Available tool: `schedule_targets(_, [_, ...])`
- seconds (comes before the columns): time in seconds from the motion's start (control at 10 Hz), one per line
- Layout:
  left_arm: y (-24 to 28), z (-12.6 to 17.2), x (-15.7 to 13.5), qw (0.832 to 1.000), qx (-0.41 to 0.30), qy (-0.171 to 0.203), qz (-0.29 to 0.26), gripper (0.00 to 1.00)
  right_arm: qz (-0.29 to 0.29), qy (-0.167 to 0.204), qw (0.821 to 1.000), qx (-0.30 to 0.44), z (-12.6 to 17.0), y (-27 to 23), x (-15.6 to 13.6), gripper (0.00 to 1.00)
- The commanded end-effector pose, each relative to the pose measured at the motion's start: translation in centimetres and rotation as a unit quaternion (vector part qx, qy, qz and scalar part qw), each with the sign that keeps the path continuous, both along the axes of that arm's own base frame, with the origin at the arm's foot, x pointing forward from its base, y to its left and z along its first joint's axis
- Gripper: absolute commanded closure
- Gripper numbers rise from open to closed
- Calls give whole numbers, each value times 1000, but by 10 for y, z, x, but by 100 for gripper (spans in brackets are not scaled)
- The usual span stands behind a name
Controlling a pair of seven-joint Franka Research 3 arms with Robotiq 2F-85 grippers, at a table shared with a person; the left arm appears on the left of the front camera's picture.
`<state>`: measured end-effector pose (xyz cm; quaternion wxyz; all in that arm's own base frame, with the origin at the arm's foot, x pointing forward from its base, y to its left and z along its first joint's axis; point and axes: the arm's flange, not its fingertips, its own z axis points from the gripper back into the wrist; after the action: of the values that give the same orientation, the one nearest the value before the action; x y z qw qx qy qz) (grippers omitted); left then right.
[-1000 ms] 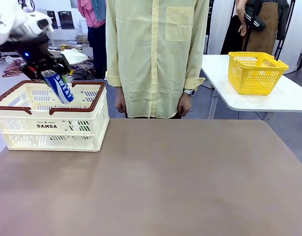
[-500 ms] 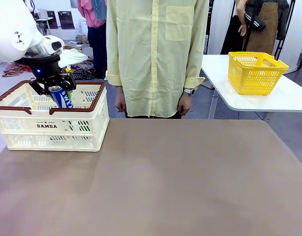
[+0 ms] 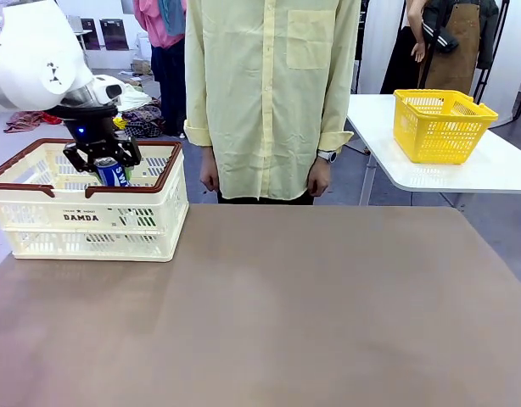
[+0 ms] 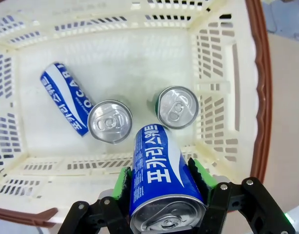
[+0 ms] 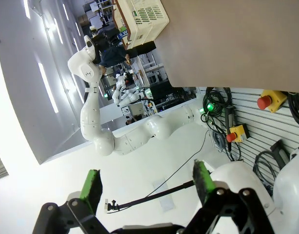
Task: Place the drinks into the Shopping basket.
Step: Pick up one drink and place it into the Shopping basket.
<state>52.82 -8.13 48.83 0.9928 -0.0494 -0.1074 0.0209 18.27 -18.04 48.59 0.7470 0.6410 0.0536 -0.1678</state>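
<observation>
The left tool (image 4: pixel 161 192) pinched a blue can (image 4: pixel 161 187) above the Shopping basket (image 4: pixel 227 92); the right tool (image 5: pixel 147 187) was spread wide.

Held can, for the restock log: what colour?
Blue with white lettering; clearest in the left wrist view.

A robot lab: white arm (image 3: pixel 40 64) over a brown table (image 3: pixel 269 314), emergency-stop buttons (image 5: pixel 268 101) and cables (image 5: pixel 217 105) on the slatted metal deck beside that table.
</observation>
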Motion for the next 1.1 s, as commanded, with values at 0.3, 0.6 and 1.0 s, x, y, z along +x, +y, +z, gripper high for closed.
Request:
schedule_targets(0.3, [-1,-20,12,998,11,64,1,100,-4,7,1000,9,7,1,0,0])
schedule_targets(0.6, [-9,-33,19,996,18,87,-13,100,-4,7,1000,9,7,1,0,0])
schedule_targets(1.0, [-9,-45,23,995,27,96,-9,100,-4,7,1000,9,7,1,0,0])
